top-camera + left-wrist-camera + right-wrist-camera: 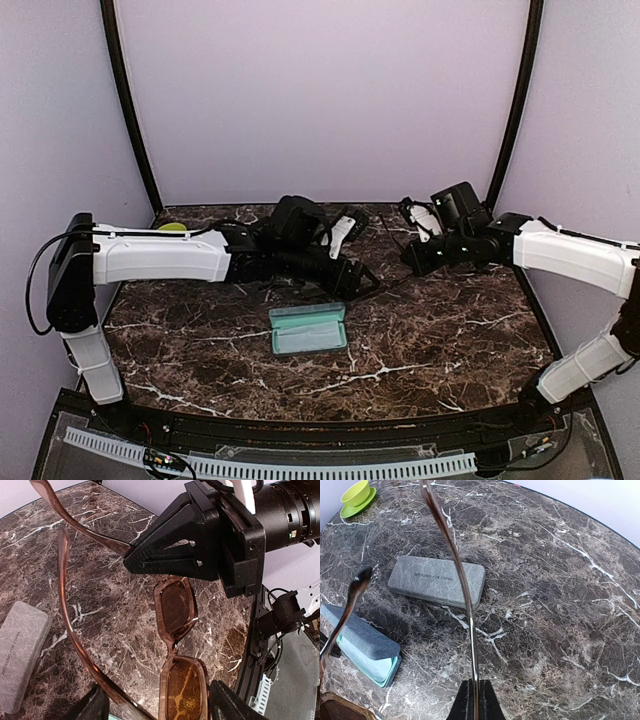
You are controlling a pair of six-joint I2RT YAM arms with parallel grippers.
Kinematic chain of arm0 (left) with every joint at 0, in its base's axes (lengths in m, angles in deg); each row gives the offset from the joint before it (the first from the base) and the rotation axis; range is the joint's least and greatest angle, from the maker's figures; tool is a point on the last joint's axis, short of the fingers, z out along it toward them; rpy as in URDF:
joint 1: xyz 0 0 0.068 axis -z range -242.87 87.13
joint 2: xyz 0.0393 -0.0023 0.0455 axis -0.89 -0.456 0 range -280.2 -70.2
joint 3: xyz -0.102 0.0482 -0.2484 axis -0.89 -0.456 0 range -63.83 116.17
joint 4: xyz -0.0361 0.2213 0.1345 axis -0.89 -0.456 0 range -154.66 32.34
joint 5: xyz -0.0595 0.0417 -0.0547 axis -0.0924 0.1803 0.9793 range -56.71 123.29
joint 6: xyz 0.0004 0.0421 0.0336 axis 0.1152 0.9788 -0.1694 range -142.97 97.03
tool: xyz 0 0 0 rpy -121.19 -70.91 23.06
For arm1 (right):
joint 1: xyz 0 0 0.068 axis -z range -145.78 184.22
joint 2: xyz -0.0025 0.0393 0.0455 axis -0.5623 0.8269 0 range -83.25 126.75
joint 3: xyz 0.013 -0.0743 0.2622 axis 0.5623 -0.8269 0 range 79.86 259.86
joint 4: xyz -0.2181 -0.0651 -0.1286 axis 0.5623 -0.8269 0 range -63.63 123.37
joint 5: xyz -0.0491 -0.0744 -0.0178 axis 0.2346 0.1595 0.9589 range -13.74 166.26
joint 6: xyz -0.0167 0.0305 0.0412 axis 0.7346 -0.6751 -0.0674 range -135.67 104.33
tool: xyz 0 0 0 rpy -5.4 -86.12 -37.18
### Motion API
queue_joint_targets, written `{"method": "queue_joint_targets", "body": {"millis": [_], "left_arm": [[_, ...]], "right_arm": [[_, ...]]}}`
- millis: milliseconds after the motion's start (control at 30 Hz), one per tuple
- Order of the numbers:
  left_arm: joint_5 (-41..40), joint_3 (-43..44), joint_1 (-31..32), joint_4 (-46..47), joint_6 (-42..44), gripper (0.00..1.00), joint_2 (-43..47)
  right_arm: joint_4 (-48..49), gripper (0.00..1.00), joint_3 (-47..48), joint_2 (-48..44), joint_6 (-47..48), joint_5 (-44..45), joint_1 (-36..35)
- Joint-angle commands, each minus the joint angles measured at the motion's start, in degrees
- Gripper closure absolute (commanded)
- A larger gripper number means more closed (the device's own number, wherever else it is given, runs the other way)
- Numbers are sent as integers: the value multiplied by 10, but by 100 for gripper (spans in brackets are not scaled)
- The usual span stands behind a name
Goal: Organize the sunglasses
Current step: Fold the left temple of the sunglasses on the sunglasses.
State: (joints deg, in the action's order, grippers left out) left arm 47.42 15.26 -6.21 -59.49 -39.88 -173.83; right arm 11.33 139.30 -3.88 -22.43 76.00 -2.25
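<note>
The sunglasses (175,605) have a translucent brown frame and brown lenses, with both temples swung out. My right gripper (475,686) is shut on one thin temple (465,595); the left wrist view shows it as a black wedge (165,555) clamped on that temple. My left gripper (157,700) is open, one lens (184,692) lying between its fingers (227,705) with a small gap on each side. In the top view the left gripper (350,280) and right gripper (412,258) meet at mid-table, behind an open teal case (308,328).
A shut grey case (436,581) lies on the dark marble table (450,330), also visible in the left wrist view (20,655). The teal case with its blue-grey lid (360,650) sits near it. A green cup on a saucer (356,495) stands at the far left edge.
</note>
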Motion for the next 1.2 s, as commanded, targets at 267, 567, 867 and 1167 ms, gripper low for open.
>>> {"method": "queue_joint_targets", "body": {"millis": [267, 567, 867, 1167], "left_arm": [[52, 47, 13, -25, 13, 29, -37], [-4, 41, 15, -36, 41, 28, -21], [-27, 52, 27, -45, 124, 7, -37], [-37, 56, 50, -37, 172, 6, -45]], "right_arm": [[26, 100, -1, 1, -19, -11, -12], [21, 100, -14, -2, -13, -2, -12], [21, 100, -18, 8, -19, -35, -12], [20, 100, -19, 18, -19, -45, -12]]}}
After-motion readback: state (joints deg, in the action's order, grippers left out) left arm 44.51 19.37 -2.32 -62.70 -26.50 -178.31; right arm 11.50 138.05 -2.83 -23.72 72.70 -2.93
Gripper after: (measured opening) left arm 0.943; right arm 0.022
